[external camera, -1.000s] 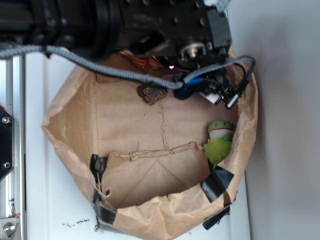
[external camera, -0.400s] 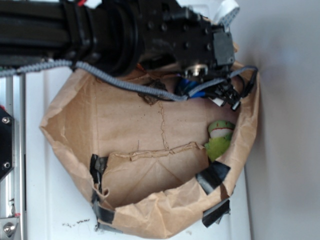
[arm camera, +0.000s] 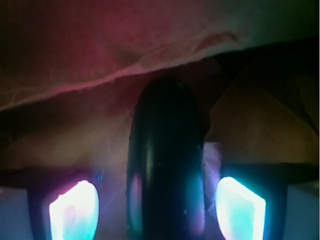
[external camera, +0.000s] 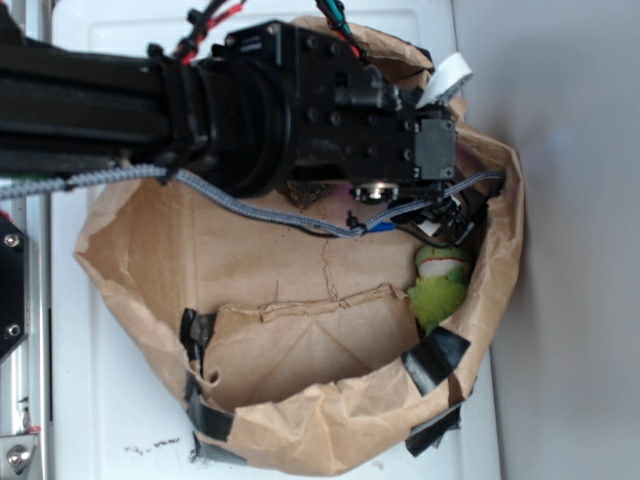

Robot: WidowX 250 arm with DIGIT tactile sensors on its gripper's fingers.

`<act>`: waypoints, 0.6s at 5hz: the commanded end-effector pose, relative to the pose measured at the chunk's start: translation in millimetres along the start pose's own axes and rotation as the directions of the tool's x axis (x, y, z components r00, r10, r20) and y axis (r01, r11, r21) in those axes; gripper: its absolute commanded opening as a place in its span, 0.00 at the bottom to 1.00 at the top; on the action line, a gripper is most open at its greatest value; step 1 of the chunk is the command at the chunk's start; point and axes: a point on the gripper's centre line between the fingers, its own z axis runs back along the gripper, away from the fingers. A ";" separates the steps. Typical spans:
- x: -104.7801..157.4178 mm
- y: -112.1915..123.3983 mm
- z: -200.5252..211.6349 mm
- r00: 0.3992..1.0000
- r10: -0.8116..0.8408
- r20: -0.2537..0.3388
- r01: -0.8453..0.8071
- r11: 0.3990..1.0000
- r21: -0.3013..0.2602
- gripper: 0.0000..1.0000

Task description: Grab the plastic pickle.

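In the wrist view the plastic pickle is a glossy, very dark cylinder with a rounded far end, standing lengthwise in the middle of the frame. My gripper is open and straddles it. The glowing left pad and right pad sit on either side, each with a gap to the pickle. Crumpled brown paper rises just beyond the pickle's far end. In the exterior view the gripper is down inside the paper bag at its right wall, and the arm hides the pickle.
The brown paper bag has rolled-down walls patched with black tape. A fuzzy lime-green plush toy lies just below the gripper. A brown rock chunk peeks out under the arm. A metal rail runs along the left.
The arm has swung down in the exterior frame and lowered into the bag, now covering the orange shell. The gripper has come closer to the plush toy.
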 end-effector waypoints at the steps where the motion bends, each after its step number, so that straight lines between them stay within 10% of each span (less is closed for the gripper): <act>1: 1.5 2.4 11.4 0.999 -0.004 0.045 0.006 0.999 -0.046 0.00; 3: 1.8 9.3 61.5 1.000 -0.027 -0.004 0.026 0.987 -0.161 0.00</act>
